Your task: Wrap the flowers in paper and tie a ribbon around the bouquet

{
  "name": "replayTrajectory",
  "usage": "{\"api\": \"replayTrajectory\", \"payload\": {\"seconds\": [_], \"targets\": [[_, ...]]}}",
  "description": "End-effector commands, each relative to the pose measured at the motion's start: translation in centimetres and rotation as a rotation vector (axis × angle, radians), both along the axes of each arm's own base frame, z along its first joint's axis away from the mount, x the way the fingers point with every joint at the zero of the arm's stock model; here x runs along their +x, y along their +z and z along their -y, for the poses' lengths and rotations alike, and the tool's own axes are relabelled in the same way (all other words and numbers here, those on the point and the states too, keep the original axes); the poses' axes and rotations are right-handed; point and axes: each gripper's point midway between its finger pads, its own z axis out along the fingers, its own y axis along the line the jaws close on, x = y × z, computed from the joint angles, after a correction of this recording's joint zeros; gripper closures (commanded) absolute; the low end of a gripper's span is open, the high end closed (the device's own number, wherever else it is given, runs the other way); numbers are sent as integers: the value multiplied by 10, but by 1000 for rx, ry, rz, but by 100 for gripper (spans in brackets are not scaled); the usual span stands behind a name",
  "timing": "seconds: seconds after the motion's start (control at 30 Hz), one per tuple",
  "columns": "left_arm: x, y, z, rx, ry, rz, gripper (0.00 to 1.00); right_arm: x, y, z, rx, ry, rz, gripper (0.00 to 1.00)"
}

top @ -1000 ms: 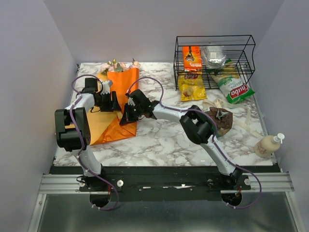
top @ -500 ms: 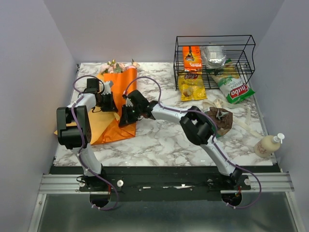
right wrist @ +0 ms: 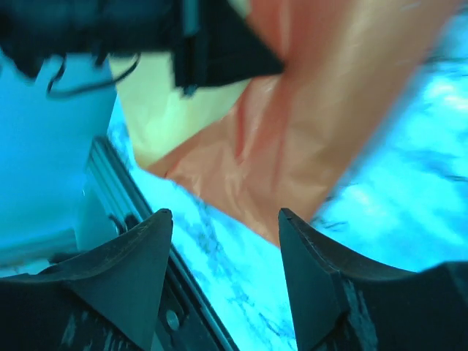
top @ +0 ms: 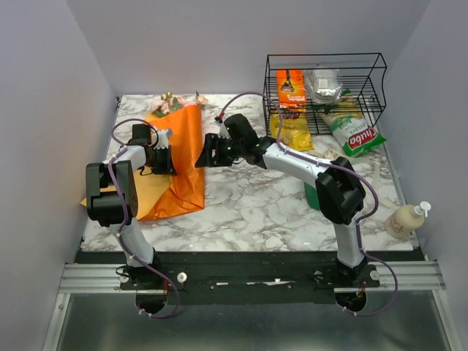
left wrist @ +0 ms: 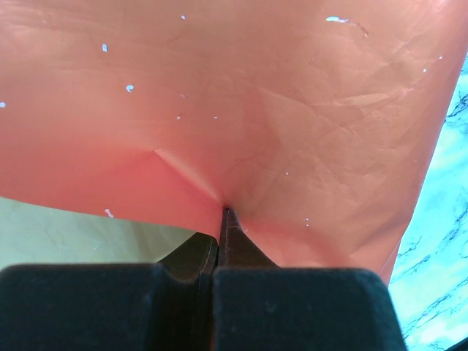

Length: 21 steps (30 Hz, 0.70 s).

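The orange paper (top: 179, 168) lies at the table's left, folded over the flowers (top: 172, 101), whose pink and cream heads stick out at its far end. My left gripper (top: 165, 158) is on the sheet's left part. In the left wrist view it (left wrist: 223, 213) is shut, pinching a crease of the paper (left wrist: 241, 110). My right gripper (top: 207, 156) hangs just right of the paper's edge, apart from it. Seen from the right wrist, this gripper (right wrist: 224, 214) is open with only marble between its fingers, the paper (right wrist: 292, 131) ahead. I cannot make out the ribbon.
A black wire basket (top: 325, 80) with snack packets stands at the back right. A yellow chip bag (top: 291, 133) and a green-and-white bag (top: 355, 137) lie in front of it. A cream bottle (top: 404, 219) sits near the right edge.
My left gripper has shut on the paper. My right gripper has opened, let go of the paper and pulled back to the right and away. The paper's right flap now lies flatter.
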Motion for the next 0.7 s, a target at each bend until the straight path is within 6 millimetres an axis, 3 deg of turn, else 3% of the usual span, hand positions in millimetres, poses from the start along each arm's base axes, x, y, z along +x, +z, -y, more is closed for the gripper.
{"api": "replayTrajectory", "payload": {"seconds": [0.0, 0.07, 0.1, 0.17, 0.23, 0.47, 0.57, 0.6, 0.67], "targets": [[-5, -1, -5, 32, -8, -2, 100, 30, -86, 22, -80, -182, -243, 26], [-7, -1, -6, 39, -13, -2, 100, 34, -83, 8, -41, -154, -270, 24], [-8, -2, -6, 41, -14, -3, 100, 34, -101, 5, -53, -154, -305, 23], [-10, -3, -7, 44, -16, -7, 100, 37, -102, -4, -30, -158, -336, 23], [-12, -6, -7, 44, -19, -16, 100, 39, -113, -8, -26, -174, -370, 25], [-16, -14, -8, 53, -16, -38, 100, 45, -111, -27, 79, -177, -414, 37], [-14, -13, -8, 56, -21, -34, 100, 44, -119, -30, 78, -187, -444, 53], [-14, -13, -8, 56, -22, -33, 100, 44, -119, -30, 80, -190, -451, 69], [-15, -13, -8, 57, -26, -35, 100, 40, -123, -28, 74, -200, -470, 83]]}}
